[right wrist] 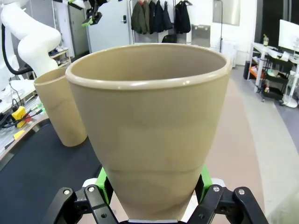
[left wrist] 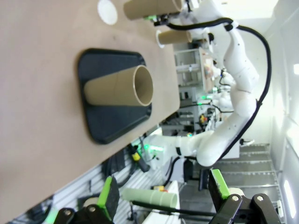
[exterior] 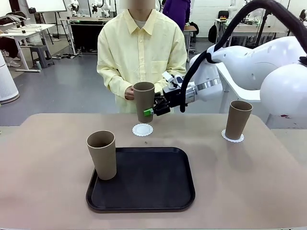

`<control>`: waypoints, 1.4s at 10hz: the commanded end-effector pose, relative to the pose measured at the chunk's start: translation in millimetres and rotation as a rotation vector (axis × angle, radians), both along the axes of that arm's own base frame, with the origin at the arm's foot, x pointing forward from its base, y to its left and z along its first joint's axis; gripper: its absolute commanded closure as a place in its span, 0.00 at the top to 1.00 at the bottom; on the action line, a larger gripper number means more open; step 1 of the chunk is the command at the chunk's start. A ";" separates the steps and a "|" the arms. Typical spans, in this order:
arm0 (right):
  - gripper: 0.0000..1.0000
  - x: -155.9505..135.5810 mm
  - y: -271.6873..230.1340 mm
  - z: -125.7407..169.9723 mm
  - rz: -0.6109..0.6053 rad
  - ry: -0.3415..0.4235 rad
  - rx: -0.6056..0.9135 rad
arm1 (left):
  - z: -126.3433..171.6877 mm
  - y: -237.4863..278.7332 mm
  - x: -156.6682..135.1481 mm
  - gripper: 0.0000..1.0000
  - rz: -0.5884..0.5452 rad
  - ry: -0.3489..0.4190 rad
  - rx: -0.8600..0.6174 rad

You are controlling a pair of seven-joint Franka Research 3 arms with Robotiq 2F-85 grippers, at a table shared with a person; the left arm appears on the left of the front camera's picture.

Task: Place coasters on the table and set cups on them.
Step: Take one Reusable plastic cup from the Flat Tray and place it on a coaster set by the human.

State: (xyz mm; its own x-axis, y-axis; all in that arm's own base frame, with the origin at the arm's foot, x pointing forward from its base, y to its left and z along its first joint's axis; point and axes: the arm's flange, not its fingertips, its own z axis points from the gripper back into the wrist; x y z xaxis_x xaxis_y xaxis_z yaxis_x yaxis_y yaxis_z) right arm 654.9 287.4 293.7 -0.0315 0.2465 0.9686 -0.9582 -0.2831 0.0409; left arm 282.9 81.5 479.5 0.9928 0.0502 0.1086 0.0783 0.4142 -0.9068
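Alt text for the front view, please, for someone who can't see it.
The right end effector grips a tan cup near a bare doily coaster, in front of the person. A second cup stands on a coaster at right; a third cup stands on the black tray.

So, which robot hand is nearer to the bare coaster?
Right. The right hand holds a cup just above the coaster; the left hand is far off, beyond the tray.
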 end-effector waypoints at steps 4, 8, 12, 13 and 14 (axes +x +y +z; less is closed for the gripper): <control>0.81 21.7 4.4 -16.3 0.023 -0.005 -0.005 | 0.7 0.9 -0.7 1.00 -0.003 -0.009 -0.009; 0.81 34.6 13.4 -27.9 -0.006 -0.007 0.017 | 0.7 0.9 -0.7 1.00 -0.003 -0.009 -0.009; 0.81 43.2 15.3 -37.5 -0.023 0.013 0.010 | 0.7 0.9 -0.7 1.00 -0.003 -0.009 -0.009; 0.81 43.1 14.8 -37.1 -0.023 0.013 0.009 | 0.7 0.9 -0.7 1.00 -0.003 -0.009 -0.009; 0.81 43.6 14.6 -38.7 -0.021 0.020 0.012 | 0.7 0.9 -0.7 1.00 -0.003 -0.009 -0.009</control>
State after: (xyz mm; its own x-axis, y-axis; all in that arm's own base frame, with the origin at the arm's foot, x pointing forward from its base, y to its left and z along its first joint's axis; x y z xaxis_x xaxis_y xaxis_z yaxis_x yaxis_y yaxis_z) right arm 688.9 300.6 251.3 -0.0200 0.2229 0.9746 -0.9637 -0.2638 0.0405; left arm 282.9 81.5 479.5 0.9928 0.0502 0.1086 0.0782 0.4142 -0.9068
